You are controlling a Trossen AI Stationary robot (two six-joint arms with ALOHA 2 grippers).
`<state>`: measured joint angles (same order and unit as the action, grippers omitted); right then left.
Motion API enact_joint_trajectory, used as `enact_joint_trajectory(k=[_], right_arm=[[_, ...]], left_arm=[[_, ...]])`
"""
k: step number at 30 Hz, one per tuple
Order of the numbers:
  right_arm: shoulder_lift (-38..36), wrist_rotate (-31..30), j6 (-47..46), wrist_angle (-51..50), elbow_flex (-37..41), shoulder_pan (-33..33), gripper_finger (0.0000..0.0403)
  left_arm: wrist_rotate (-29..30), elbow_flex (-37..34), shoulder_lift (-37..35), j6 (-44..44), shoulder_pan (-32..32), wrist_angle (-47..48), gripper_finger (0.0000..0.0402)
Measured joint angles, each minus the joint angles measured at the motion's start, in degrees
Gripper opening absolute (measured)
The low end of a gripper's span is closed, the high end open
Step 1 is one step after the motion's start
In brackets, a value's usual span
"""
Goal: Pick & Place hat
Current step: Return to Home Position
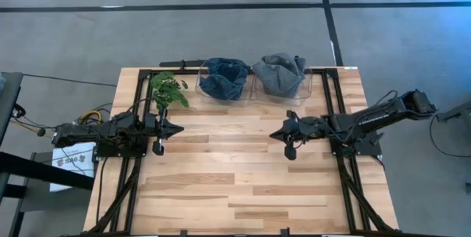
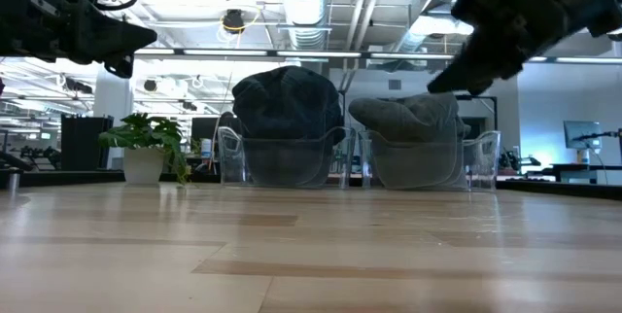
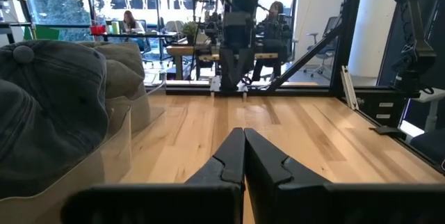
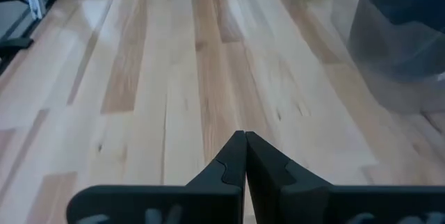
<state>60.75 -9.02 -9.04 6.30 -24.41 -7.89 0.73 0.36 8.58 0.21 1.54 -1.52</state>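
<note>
- While both arms hang well above the desk [image 1: 235, 178], no cap lies on the wood: the blue caps [image 1: 224, 75] fill the left bin [image 1: 202, 64] and the gray caps [image 1: 280, 71] fill the right bin [image 1: 307, 90], the two bins side by side at the far edge.
- Left gripper [image 1: 179, 127]: closed, fingers pressed together on nothing, near the left edge and pointing toward the middle of the desk; a plant [image 1: 168, 90] stands just beside it on the far side.
- Right gripper [image 1: 272, 135]: likewise closed and empty, nearer the middle, pointing at the left one; the two are well apart, with the right bin near it on the far side.
- Judgement of stage: sorting looks finished; only the retreat of the arms appears left.
- Risk 1: both piles dome above their rims in the low view, so a knock to a bin wall could tip a top cap out onto the desk.
- Risk 2: the right arm's elbow or wrist, swinging back, might clip the right bin; clear plastic of this kind probably slides easily.
- Risk 3: the left arm could brush the plant's leaves or pot if it lifts toward the far side.
- Risk 4: the grippers face each other on nearly one line, so any forward drift would bring the tips together.
</note>
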Motion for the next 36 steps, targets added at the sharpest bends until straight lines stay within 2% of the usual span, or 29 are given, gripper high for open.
enact_joint_trajectory(k=[5, 11, 17, 28, 32, 36], right_arm=[[-0.8, 0.0, 0.2, 3.6, 4.4, -0.8, 0.0], [-6.9, 0.5, 0.5, 8.2, 10.9, -0.7, 0.0], [-18.0, 3.5, 1.3, 7.9, 16.5, -0.6, 0.0], [-40.8, 5.6, 4.5, 6.7, 23.0, 1.3, 0.0], [-47.9, 8.8, 4.7, 1.7, 23.8, 2.2, 0.0], [-55.3, 9.1, 5.6, -4.6, 23.8, 3.5, 0.0]], left_arm=[[0.0, 0.0, 0.0, 0.0, 0.0, 0.0, 0.0], [0.1, 0.0, 0.0, 0.0, 0.0, 0.0, 0.0], [0.2, 0.0, 0.0, 0.0, 0.0, 0.0, 0.0], [0.1, 0.0, 0.0, 0.0, 0.0, 0.0, 0.0], [0.1, 0.0, 0.0, 0.0, 0.0, 0.0, 0.0], [0.1, 0.0, 0.0, 0.0, 0.0, 0.0, 0.0]])
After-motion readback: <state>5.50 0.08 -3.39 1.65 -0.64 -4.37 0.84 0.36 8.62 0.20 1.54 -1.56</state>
